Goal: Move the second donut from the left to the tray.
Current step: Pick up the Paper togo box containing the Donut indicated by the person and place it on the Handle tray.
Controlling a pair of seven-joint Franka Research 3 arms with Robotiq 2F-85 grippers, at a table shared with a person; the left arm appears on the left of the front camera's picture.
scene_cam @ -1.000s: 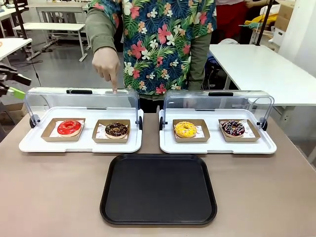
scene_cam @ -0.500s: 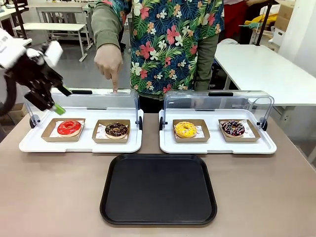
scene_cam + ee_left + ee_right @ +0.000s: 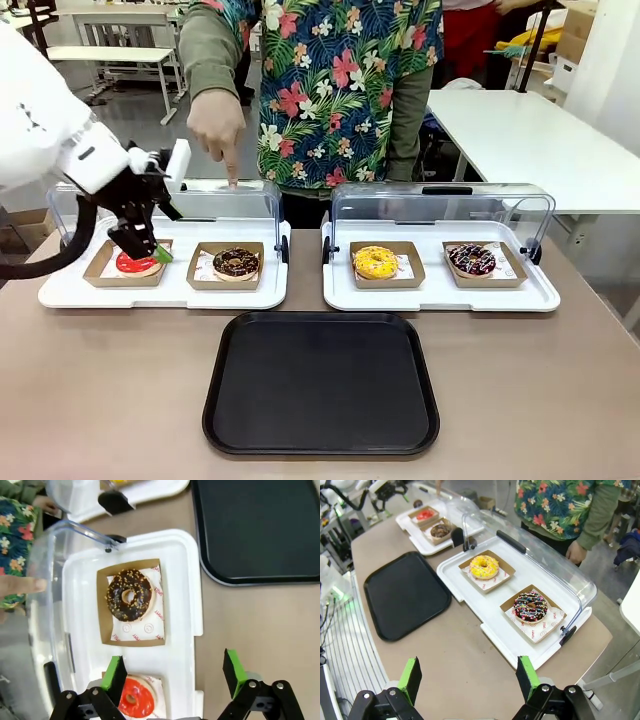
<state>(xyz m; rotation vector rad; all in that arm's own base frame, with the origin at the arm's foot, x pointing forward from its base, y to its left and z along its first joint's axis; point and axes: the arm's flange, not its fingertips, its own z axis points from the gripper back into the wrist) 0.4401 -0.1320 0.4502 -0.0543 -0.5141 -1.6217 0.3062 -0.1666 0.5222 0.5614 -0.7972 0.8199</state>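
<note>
You had the left gripper [image 3: 141, 250] at the left of the front view, well above the red-glazed donut [image 3: 133, 264], fingers spread wide. In the left wrist view its 2 green pads [image 3: 114, 672] stood far apart along the bottom edge, 1 above the left white tray [image 3: 182, 580] and 1 above bare table.

The second donut from the left [image 3: 236, 263] sat in its cardboard holder [image 3: 200, 275] on that white tray, just right of the red-glazed donut, with no gripper touching it. The black tray [image 3: 320, 385] lay at lower centre, just in front of the 2 white trays.

The person's hand [image 3: 217, 125] pointed 1 finger down at the clear lid [image 3: 200, 200] behind that donut.

Your right gripper [image 3: 469, 677] was also spread open, at the bottom of the right wrist view, above the table.
</note>
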